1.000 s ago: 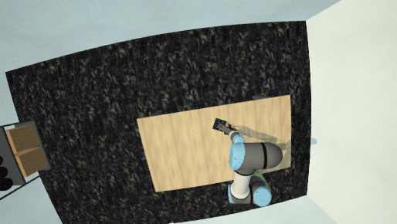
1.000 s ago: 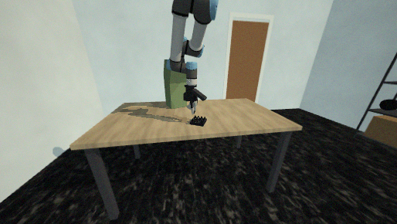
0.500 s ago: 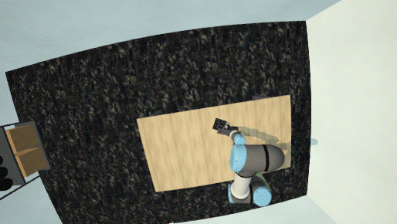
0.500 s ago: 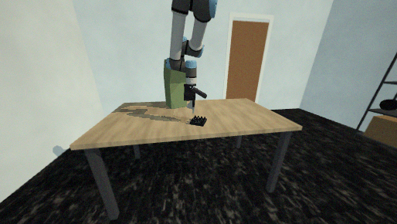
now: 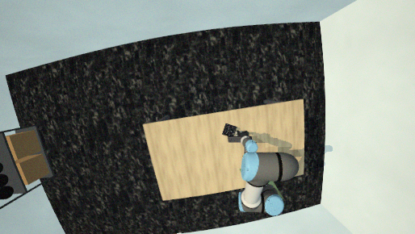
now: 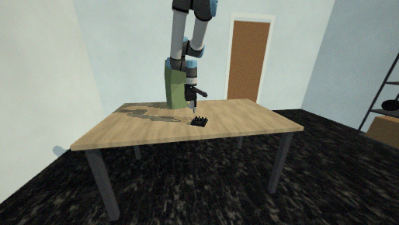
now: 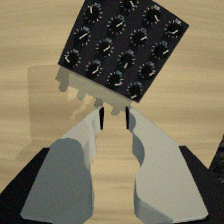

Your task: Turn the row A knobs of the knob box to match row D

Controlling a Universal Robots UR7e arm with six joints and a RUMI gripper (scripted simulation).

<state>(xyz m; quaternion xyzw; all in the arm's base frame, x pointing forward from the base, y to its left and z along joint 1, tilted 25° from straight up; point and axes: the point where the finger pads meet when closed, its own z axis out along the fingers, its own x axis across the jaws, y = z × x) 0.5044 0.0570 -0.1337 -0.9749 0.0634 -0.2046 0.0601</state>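
Note:
The black knob box lies flat on the wooden table. In the wrist view it sits turned at an angle, with rows of small black knobs that carry white marks. My gripper hangs a little above the table, just off the box's nearest edge. Its two fingers are drawn close together with only a narrow gap. Bare table shows through that gap and no knob is between them.
The arm's base with a green block stands at the table's edge behind the box. A shelf with a cardboard box stands far off on the dark floor. A brown door is in the back wall.

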